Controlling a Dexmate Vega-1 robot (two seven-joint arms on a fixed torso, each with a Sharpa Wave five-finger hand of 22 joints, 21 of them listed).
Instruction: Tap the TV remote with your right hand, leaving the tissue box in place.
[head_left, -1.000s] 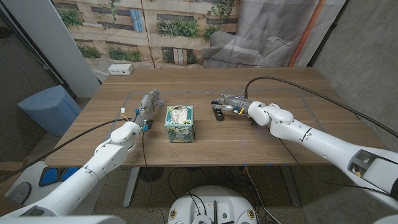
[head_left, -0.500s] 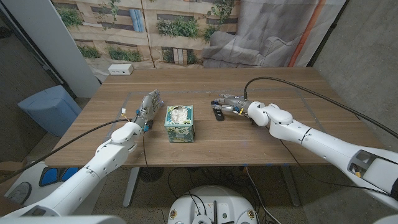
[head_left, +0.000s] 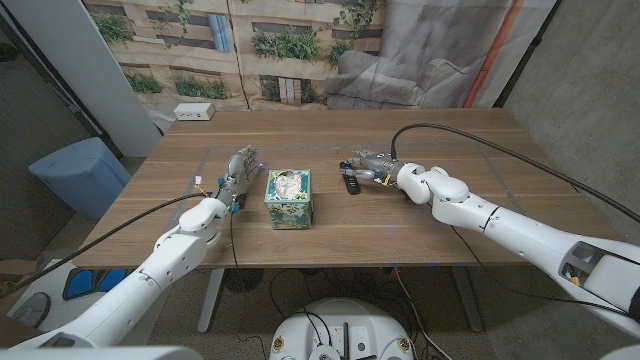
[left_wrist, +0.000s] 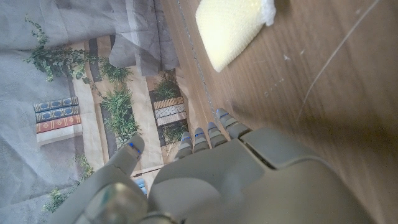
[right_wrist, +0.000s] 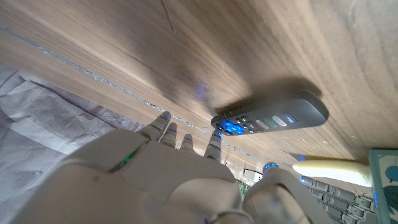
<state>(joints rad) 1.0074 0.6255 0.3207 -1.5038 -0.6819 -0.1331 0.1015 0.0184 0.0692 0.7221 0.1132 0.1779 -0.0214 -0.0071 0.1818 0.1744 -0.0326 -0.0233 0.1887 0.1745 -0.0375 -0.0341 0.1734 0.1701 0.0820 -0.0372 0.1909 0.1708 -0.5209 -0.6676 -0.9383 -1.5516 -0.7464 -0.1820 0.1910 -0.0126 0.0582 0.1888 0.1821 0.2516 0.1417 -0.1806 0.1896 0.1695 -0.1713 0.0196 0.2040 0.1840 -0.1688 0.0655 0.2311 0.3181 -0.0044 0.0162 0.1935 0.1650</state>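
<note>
A black TV remote (head_left: 351, 183) lies on the wooden table (head_left: 330, 232), right of the teal tissue box (head_left: 288, 198). My right hand (head_left: 370, 165) hovers at the remote's far end with its fingers stretched out and holding nothing. In the right wrist view one of its fingertips (right_wrist: 215, 132) is next to the end of the remote (right_wrist: 273, 118); I cannot tell whether they touch. My left hand (head_left: 238, 170) is held above the table left of the tissue box, fingers extended and holding nothing. The left wrist view shows its fingers (left_wrist: 205, 137) pointing along the wood.
A white power strip (head_left: 194, 112) lies at the table's far left corner. A blue bin (head_left: 80, 175) stands on the floor to the left. A black cable (head_left: 480, 145) arcs over the right side of the table.
My right arm has not moved, with the hand still at the remote. The tissue box, the remote and my left hand have not moved.
</note>
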